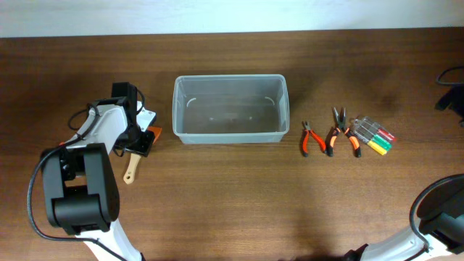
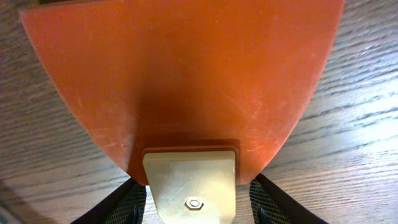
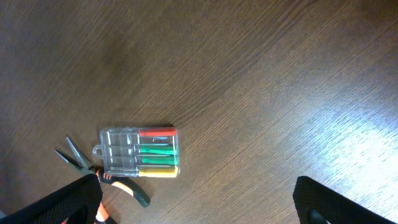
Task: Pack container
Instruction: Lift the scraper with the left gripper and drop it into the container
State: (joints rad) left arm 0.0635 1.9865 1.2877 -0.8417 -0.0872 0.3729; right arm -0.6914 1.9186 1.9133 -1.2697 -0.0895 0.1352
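Observation:
The clear plastic container (image 1: 176, 109) stands empty at the table's centre. To its left lies a scraper with an orange blade (image 1: 151, 135) and a wooden handle (image 1: 130, 170). My left gripper (image 1: 138, 141) is right over it. In the left wrist view the orange blade (image 2: 186, 68) fills the frame, and the fingers (image 2: 194, 208) are open on either side of its tan neck (image 2: 189, 177). My right gripper (image 3: 199, 205) is open and empty, hovering above bare table to the right of the small tools.
Right of the container lie small red pliers (image 1: 312, 138), orange-handled pliers (image 1: 341, 132) and a clear case of screwdrivers (image 1: 373, 135). The case (image 3: 140, 151) and the orange-handled pliers (image 3: 118, 183) also show in the right wrist view. The left arm base (image 1: 76, 188) stands at front left.

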